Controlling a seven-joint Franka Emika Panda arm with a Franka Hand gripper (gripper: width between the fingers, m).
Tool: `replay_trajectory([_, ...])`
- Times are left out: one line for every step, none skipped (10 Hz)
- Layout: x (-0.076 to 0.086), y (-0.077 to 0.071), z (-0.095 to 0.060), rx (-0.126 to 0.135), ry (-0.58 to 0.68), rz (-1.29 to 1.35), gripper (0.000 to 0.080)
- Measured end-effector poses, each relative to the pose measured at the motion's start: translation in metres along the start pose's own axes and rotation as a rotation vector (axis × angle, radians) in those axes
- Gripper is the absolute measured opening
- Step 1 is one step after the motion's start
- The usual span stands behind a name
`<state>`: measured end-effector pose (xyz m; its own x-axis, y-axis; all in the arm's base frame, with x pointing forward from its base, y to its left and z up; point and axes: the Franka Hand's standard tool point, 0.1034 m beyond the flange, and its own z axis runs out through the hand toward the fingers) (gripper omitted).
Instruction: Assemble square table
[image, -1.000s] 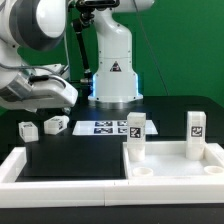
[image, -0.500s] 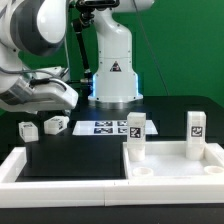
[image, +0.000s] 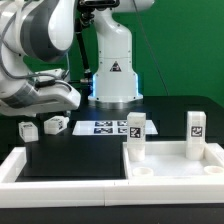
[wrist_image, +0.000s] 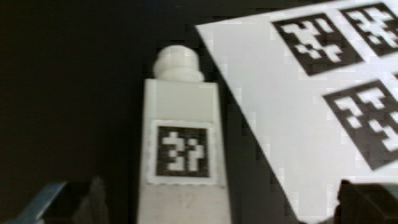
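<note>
The white square table top (image: 176, 171) lies at the front on the exterior view's right. Two white tagged legs (image: 136, 136) (image: 196, 133) stand upright on its far corners. Two more tagged legs (image: 28, 131) (image: 56, 125) lie loose on the black surface at the exterior view's left. My gripper (image: 58, 106) hangs just above the nearer-to-centre loose leg. In the wrist view this leg (wrist_image: 180, 140) lies lengthwise, its end reaching between my open gripper's (wrist_image: 214, 205) fingers (wrist_image: 71, 200), closer to one of them. Nothing is held.
The marker board (image: 105, 127) lies beside the loose legs, and shows next to the leg in the wrist view (wrist_image: 329, 80). Long white bars (image: 20, 166) edge the black surface. The robot's base (image: 113, 75) stands behind.
The arm has shifted slightly toward the exterior view's right and a little lower over the loose legs. The parts have not moved.
</note>
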<state>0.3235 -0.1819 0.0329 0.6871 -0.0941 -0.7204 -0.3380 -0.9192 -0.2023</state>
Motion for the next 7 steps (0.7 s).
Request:
replay_trajectory([0.001, 0.001, -0.001, 0.001, 0.009, -0.003, 0.0649])
replay_trajectory([0.002, 0.0, 0.0, 0.0, 0.007, -0.004, 0.0649])
replay_trajectory([0.002, 0.0, 0.0, 0.0, 0.006, -0.004, 0.0649])
replay_trajectory([0.002, 0.0, 0.001, -0.001, 0.002, -0.002, 0.0649])
replay_trajectory([0.002, 0.002, 0.008, -0.004, -0.016, 0.015, 0.0649])
replay_trajectory([0.003, 0.005, 0.019, -0.006, -0.044, 0.044, 0.0649])
replay_trajectory([0.003, 0.008, 0.026, -0.006, -0.076, 0.075, 0.0649])
